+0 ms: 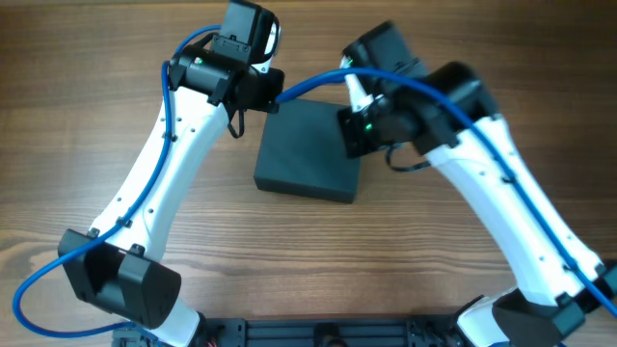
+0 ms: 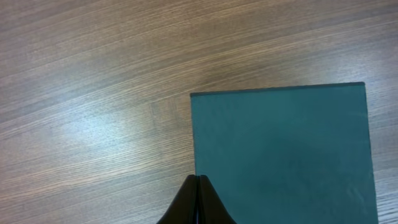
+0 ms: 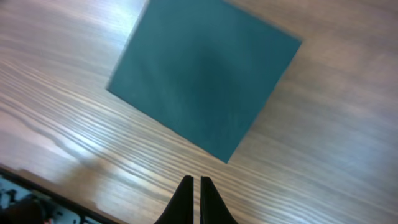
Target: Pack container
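The container [image 1: 307,154] lay on the wooden desk [image 1: 96,106], near its middle, between the two arms. Its lid was closed and flat, and its matte teal-grey top was bare. The left tool [image 2: 198,190] was clenched, its two fingers pressed together, and it held nothing. It hung above the desk at one corner of the container. The right tool [image 3: 193,190] was also clenched and empty, with its tips just beside another corner of the container.

Qty: 1x container [image 1: 307,154]; 2x arms – L arm [image 1: 164,164], R arm [image 1: 501,178]; 1x table [image 1: 77,145].
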Motion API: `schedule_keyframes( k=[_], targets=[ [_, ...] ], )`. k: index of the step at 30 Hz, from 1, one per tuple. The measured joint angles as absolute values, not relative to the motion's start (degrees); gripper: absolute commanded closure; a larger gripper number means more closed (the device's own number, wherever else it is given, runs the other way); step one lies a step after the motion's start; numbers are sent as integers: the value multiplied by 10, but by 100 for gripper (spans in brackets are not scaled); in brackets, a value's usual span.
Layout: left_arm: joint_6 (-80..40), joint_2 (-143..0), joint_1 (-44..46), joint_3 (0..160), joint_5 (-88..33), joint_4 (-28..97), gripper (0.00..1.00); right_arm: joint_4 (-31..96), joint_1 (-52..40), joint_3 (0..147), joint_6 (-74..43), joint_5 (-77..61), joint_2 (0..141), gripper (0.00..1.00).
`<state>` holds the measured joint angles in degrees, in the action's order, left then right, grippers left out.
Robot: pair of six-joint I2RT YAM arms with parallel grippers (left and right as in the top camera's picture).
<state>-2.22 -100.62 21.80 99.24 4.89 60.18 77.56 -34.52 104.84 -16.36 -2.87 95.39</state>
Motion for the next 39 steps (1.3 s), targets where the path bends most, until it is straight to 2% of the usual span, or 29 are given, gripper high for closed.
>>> schedule_keyframes(
  k=[12,26,39],
  targets=[
    [-22,-1082,218,992,32,601,96,637,-364,846,-187,-41,956,96],
    [-22,-1174,219,992,1,586,96,503,-363,733,-189,-45,956,96],
    [-22,-1186,222,992,-8,582,96,405,-363,640,-189,-44,941,96]
  ],
)
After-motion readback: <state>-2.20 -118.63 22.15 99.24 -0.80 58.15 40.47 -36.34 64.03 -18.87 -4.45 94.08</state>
